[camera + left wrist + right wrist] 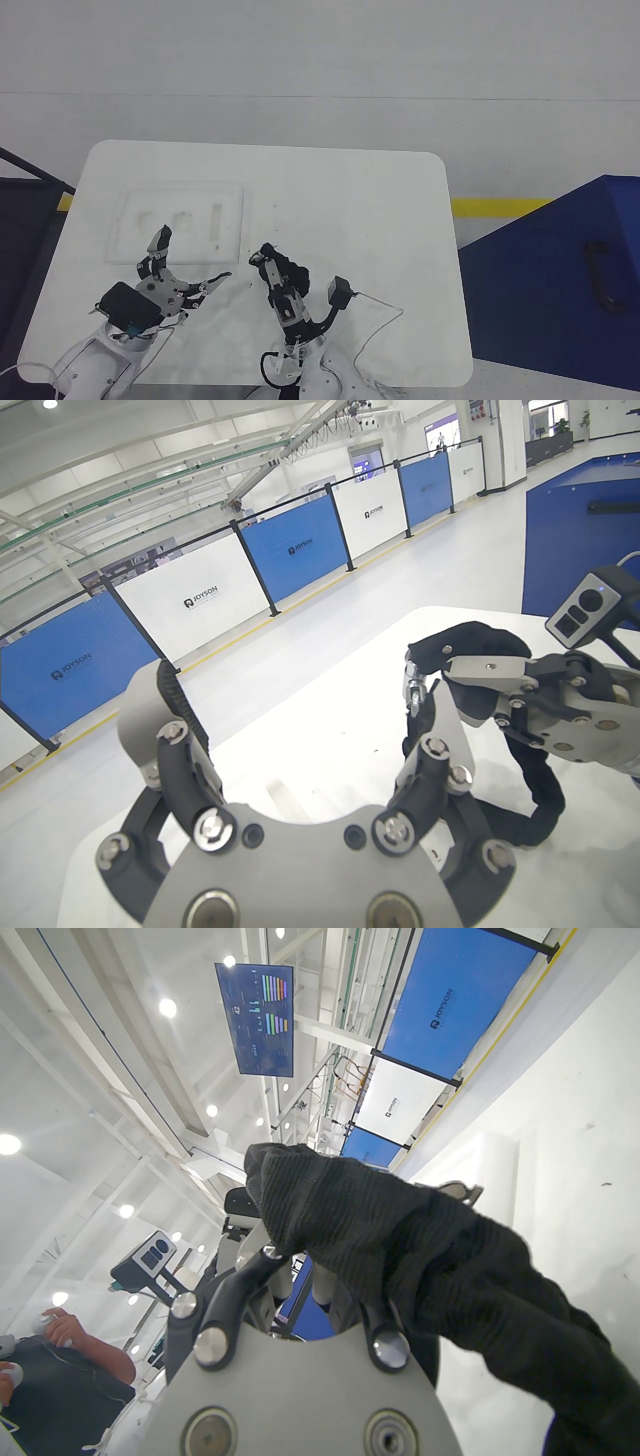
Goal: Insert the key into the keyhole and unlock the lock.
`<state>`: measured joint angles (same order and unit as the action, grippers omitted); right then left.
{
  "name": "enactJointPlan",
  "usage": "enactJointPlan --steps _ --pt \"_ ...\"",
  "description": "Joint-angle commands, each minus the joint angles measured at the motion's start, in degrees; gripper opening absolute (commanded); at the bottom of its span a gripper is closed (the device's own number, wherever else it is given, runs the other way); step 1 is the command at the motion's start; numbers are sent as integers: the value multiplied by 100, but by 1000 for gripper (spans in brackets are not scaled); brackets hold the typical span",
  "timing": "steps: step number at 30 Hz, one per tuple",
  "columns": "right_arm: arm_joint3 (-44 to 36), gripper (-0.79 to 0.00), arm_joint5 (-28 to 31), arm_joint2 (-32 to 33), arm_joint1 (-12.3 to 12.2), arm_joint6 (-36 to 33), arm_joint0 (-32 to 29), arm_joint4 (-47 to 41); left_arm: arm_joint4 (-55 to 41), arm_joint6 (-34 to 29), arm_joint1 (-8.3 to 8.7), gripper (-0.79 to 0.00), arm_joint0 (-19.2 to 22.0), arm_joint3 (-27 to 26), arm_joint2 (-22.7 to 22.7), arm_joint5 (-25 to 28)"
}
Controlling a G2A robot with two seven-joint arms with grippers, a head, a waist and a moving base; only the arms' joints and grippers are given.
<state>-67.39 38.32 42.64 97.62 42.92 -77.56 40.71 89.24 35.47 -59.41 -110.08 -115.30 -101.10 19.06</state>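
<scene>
White and round-cornered, the tabletop [380, 200] stands on a pale hall floor, and the left wrist view shows a blue and white panel fence [295, 550] beyond it. On the tabletop's left part lies a shallow white foam tray [230, 200] with recesses pressed into it. We see the left tool [190, 258] on the near side of that tray, over the tabletop, its two fingers [172, 700] spread wide apart. Just beside it the right tool [268, 262] is clamped on the lock [542, 800], a long flexible thing sheathed in black knitted cloth; part of it hangs in a loop below the tool. At the held end a small shiny metal piece [414, 692] sticks out, close by one finger of the left tool; we cannot tell whether it is the key or the lock's own end. From the right wrist we see the black cloth draped over one finger of that tool.
</scene>
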Motion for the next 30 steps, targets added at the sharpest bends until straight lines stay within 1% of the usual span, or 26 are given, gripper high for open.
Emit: enactJointPlan --steps 1,3,5,8,10,12,15,18,19,20,22,24,26,27,28,29,30 --pt "-37 -785 21 2 -7 18 -13 17 0 -97 -1 0 32 -18 19 37" --pt "-81 -785 19 6 -13 28 -26 28 -321 -264 -4 0 66 19 90 337" --pt "-136 -785 26 12 -21 49 -44 36 -801 -473 6 0 181 171 169 921" --pt "-225 -785 11 21 -32 77 -63 47 -1598 -953 15 0 540 634 300 1575" --pt "-278 -785 -11 27 -39 103 -78 79 -1943 -1285 21 0 797 878 413 1870" --pt "-328 -785 -21 34 -47 105 -96 70 -2063 -1508 18 0 993 1064 557 1993" --pt "-379 -785 -49 43 -60 100 -121 69 -1931 -1694 8 0 1227 1236 784 2010" --pt "-404 -785 -75 45 -69 90 -139 50 -1477 -1638 1 -28 1335 1238 988 1964" --pt "-407 -785 -85 42 -72 75 -144 38 -1318 -1596 0 -25 1364 1241 1048 1945" --pt "-406 -785 -99 40 -74 61 -149 9 -1069 -1575 2 0 1404 1225 1091 1881" --pt "-419 -785 -116 32 -77 24 -146 -42 -614 -1355 1 -9 1434 1208 1211 1743" --pt "-433 -785 -145 32 -78 15 -146 -52 -430 -1171 1 -102 1461 1265 1292 1731" --pt "-450 -785 -159 27 -79 -1 -148 -72 -301 -1086 3 -160 1507 1295 1344 1714" --pt "-459 -785 -172 25 -81 -10 -149 -83 -221 -1062 4 -206 1529 1304 1367 1698" --pt "-469 -785 -177 23 -82 -10 -150 -94 -143 -1050 5 -317 1549 1319 1387 1655" --pt "-474 -785 -185 21 -84 -11 -153 -101 -88 -1025 2 -397 1563 1330 1408 1581" --pt "-482 -785 -197 19 -85 -14 -153 -108 -48 -996 0 -422 1569 1338 1437 1543"
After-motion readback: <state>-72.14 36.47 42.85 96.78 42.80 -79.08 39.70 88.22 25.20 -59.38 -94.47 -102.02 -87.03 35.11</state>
